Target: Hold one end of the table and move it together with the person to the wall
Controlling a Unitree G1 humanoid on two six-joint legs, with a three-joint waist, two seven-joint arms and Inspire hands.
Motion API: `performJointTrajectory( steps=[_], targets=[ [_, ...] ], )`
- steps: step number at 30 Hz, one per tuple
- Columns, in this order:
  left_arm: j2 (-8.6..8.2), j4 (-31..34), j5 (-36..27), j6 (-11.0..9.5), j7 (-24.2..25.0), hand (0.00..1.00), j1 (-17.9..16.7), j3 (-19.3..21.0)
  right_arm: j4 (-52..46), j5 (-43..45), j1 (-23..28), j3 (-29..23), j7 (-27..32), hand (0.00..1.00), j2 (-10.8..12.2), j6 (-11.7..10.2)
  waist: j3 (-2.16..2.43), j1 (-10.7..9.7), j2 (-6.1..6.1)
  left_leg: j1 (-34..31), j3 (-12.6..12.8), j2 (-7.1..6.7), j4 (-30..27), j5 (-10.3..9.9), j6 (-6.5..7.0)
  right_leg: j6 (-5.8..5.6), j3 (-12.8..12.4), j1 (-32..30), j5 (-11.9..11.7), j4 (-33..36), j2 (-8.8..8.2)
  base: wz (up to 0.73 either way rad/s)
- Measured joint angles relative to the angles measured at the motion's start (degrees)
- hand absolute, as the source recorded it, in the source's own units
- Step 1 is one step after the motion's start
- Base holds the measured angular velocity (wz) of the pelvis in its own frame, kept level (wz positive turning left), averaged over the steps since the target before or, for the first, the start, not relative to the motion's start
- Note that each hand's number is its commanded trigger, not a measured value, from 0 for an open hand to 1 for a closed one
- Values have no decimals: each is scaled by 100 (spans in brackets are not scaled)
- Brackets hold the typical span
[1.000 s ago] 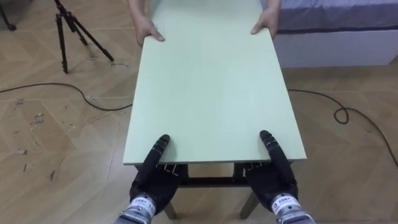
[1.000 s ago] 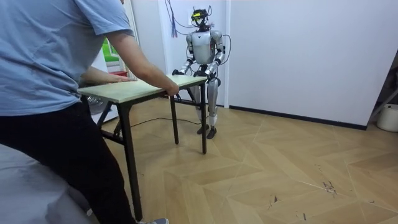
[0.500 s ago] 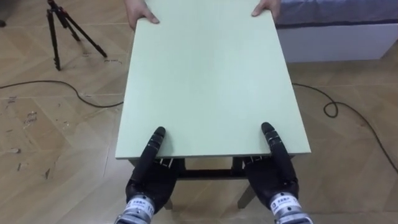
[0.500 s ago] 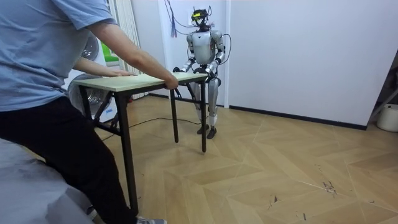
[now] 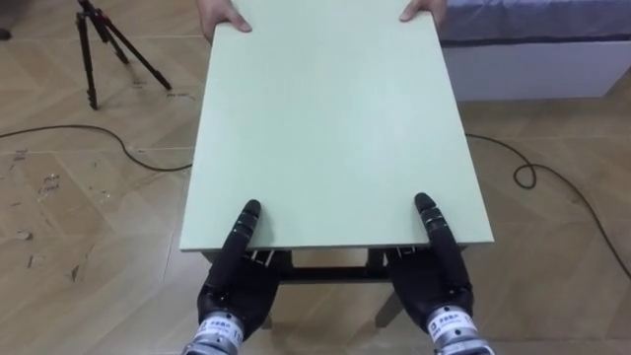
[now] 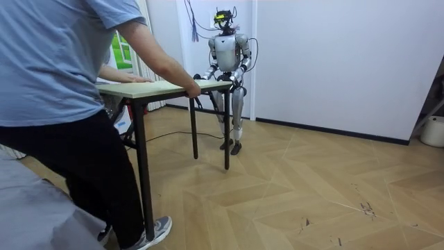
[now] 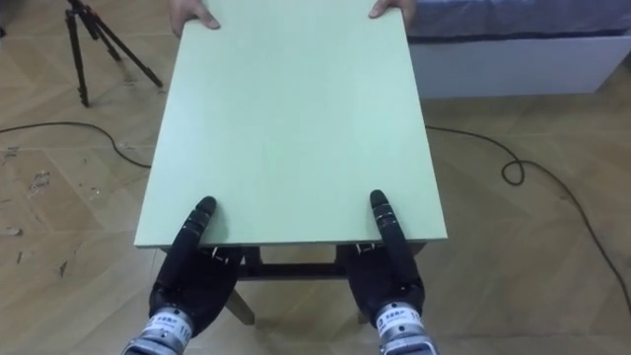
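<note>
The table (image 5: pixel 330 118) fills the middle of the eye views. Its pale green top runs lengthwise from the bottom of the frame up to the top edge, so the long axis points straight away from the robot. Both robot hands sit at the near short edge, low in the frame. The left hand (image 5: pixel 240 284) is by the lower-left corner and the right hand (image 5: pixel 431 286) by the lower-right corner. Each lays a dark thumb flat on the top while the rest of the hand goes under the board, so whether either hand is clenched round the edge cannot be told.

At the top of the frame the person's hands (image 5: pixel 225 22) hold the two long edges, short of the far end. In the room view the person (image 6: pixel 48 83) leans over that end at the left, and the robot stands at the other end, near the white wall.

The table lies wholly ahead of the hands, and neither hand is nearer than the other (they look evenly spaced). The carry probably depends on both pushing or pulling along that long axis together — uneven effort would likely slew the top toward the tripod (image 5: pixel 99 49) at upper left or the bed (image 5: pixel 537 54) at upper right.
</note>
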State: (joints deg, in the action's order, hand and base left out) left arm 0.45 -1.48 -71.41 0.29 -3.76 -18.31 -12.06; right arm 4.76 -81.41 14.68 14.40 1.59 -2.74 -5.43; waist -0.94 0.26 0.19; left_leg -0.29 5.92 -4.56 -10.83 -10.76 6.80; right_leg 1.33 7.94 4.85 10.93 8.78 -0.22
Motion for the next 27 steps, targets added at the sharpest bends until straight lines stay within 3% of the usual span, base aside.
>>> performJointTrajectory(
  steps=[9, 12, 13, 15, 16, 17, 18, 20, 21, 23, 24, 26, 27],
  targets=[
    [-8, -1, -5, 4, 71, 100, -59, -21, -56, -71, 64, 17, -119, 100, -83, 35, -9, 14, -18, -161, 15, 21, -290, -18, -27, 4, 13, -28, 2, 44, 15, 3],
    [-32, -4, -5, 11, 132, 100, -49, -14, -54, -170, 102, 7, -211, 100, -66, 36, -21, 75, -39, -573, 26, 103, -1117, -105, -170, 28, -11, -175, 8, 208, 85, -1],
    [-27, -9, -2, 31, 132, 100, -46, -14, -54, -193, 128, 7, -212, 100, -71, 36, -33, 172, -17, -779, 39, 174, -1549, -151, -252, 69, -57, -204, 9, 255, 144, -19],
    [-1, -30, 5, 37, 132, 100, -50, -17, -54, -193, 156, 13, -227, 100, -71, 48, -35, 215, 11, -1046, 21, 225, -2073, -265, -664, 151, 35, -198, 51, 188, 206, -14],
    [3, -31, 11, 37, 144, 100, -45, -18, -55, -187, 158, 8, -258, 100, -70, 48, -35, 254, 41, -1179, -6, 277, -2184, -281, -968, 191, 57, -287, 36, 146, 239, 0],
    [5, -32, 10, 41, 172, 100, -40, -13, -56, -187, 160, 0, -289, 100, -71, 49, -22, 251, 28, -1256, -47, 285, -2154, -211, -1105, 237, 77, -373, -44, 96, 229, -5],
    [-2, -32, 10, 44, 176, 100, -44, -10, -59, -181, 162, -5, -292, 100, -72, 52, -26, 255, 34, -1263, -69, 327, -2186, -221, -1114, 276, 128, -391, -101, 67, 173, -24],
    [-45, -42, 7, 29, 213, 100, -226, 87, -51, -161, 196, 13, -220, 100, -75, 258, -15, 337, 183, -1192, 107, 916, -3372, -490, -914, 390, 515, -380, -153, 229, 355, -45],
    [-40, -42, -25, 39, 216, 100, -247, 85, -69, -158, 216, 10, -220, 100, -86, 283, -30, 304, 251, -1025, 44, 1153, -3679, -580, -950, 429, 783, -412, -164, 318, 428, -19],
    [-53, -41, -26, 58, 268, 100, -239, 71, -110, -117, 211, -38, -231, 100, -98, 290, -38, 154, 332, -694, -186, 1329, -3592, -707, -1077, 449, 1028, -621, -176, 537, 455, 15],
    [-62, -41, -26, 61, 269, 100, -235, 68, -116, -102, 213, -56, -241, 100, -91, 295, -33, 111, 346, -537, -236, 1376, -3386, -780, -1106, 450, 1037, -736, -177, 640, 443, 22],
    [-30, -36, -16, 59, 270, 100, -111, -1, -132, -113, 201, -213, -335, 100, -64, 378, -45, -43, 374, 1, -218, 1393, -2082, -1258, -1121, 444, 1099, -1271, -183, 1129, 305, 20],
    [-29, -38, -14, 55, 264, 100, -44, -31, -131, -115, 178, -272, -368, 100, -55, 389, -52, -34, 387, 72, -96, 1373, -1773, -1349, -1067, 443, 1104, -1499, -184, 1381, 245, 0]
  ],
)
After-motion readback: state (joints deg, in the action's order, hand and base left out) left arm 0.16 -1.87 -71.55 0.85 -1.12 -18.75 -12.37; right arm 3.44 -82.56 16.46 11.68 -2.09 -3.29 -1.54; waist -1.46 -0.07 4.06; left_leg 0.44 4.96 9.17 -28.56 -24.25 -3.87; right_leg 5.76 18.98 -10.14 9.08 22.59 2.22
